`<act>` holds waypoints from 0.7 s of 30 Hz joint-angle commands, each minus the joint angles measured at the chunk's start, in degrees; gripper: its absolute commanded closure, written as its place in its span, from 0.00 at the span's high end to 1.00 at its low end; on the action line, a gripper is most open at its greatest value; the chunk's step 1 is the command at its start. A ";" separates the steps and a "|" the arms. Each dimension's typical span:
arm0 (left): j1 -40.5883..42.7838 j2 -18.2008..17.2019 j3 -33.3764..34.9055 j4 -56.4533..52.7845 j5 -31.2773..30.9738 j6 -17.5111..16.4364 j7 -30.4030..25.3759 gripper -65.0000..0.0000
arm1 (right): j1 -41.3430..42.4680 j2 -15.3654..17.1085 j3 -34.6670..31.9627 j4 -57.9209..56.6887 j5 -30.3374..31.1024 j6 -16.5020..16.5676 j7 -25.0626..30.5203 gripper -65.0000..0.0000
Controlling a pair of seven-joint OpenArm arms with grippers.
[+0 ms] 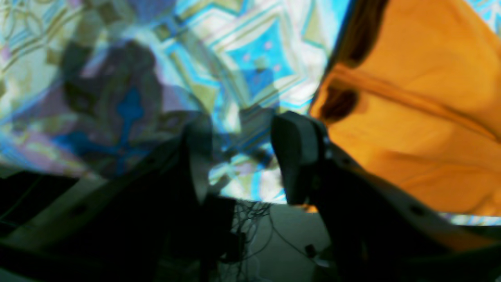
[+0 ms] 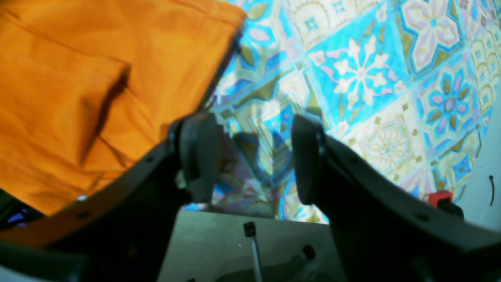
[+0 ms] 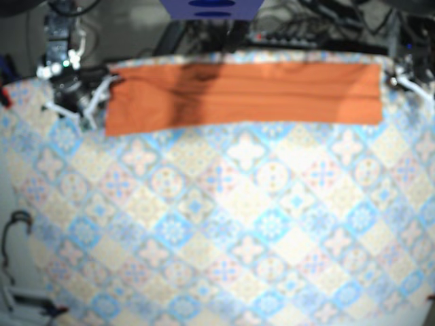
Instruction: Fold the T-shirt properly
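The orange T-shirt [image 3: 245, 95] lies as a long flat band along the far edge of the table. In the base view my right gripper [image 3: 95, 105] sits at the band's left end and my left gripper [image 3: 402, 76] at its right end. In the right wrist view the right gripper [image 2: 254, 160] is open over the patterned cloth, and the shirt [image 2: 78, 98] lies just left of its fingers. The left wrist view is blurred. My left gripper [image 1: 246, 164] is open there too, with the shirt [image 1: 422, 117] beside its right finger. Neither gripper holds fabric.
A blue and cream patterned tablecloth [image 3: 224, 224] covers the table. Cables and dark equipment [image 3: 306, 30] crowd the space behind the far edge. A small red part [image 2: 440, 197] sits at the cloth's edge near the right gripper. A cable loop [image 3: 13, 227] hangs off the left side.
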 commanded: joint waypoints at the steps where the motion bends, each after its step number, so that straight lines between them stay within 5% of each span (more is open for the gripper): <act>1: -0.07 -1.48 -0.73 0.77 -0.77 -0.27 -0.47 0.44 | 0.24 0.64 0.45 1.09 0.17 -0.21 0.79 0.46; 7: -1.92 -1.21 -0.65 0.33 -0.86 -0.27 -0.47 0.44 | 0.24 -0.07 1.33 1.09 1.13 0.14 0.79 0.46; 16: -3.32 -1.13 -0.56 -0.37 -0.68 -0.27 -0.47 0.44 | 0.16 -0.42 14.78 1.09 24.52 0.14 0.44 0.46; 21: -4.55 -1.13 -0.56 -0.28 -0.68 -0.27 2.43 0.57 | 0.07 -0.42 16.36 1.09 25.75 0.23 0.26 0.46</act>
